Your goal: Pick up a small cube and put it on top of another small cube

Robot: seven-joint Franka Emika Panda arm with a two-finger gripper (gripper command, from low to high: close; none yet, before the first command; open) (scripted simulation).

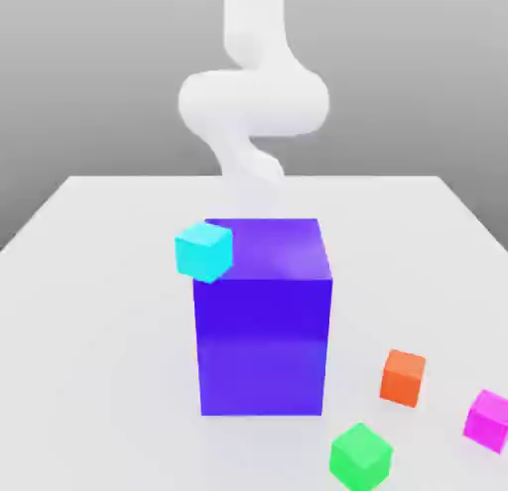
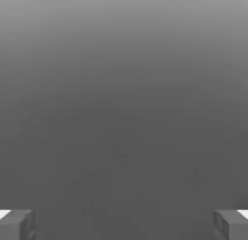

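Note:
The small magenta-pink cube (image 1: 488, 418) sits on the white table (image 1: 89, 310) at the exterior view's right edge, near the front. The small green cube (image 1: 361, 456) rests a little to its left, close to the front edge. My white arm (image 1: 253, 102) rises behind the table's far side, well away from both cubes. In the hand view my gripper (image 2: 124, 225) is open, its two grey fingertips (image 2: 18, 224) far apart with nothing between them and only plain grey ahead.
A large blue-violet block (image 1: 263, 320) stands mid-table. A cyan small cube (image 1: 204, 251) shows against its upper left corner; whether it touches the block I cannot tell. An orange small cube (image 1: 403, 377) lies between the block and the magenta cube.

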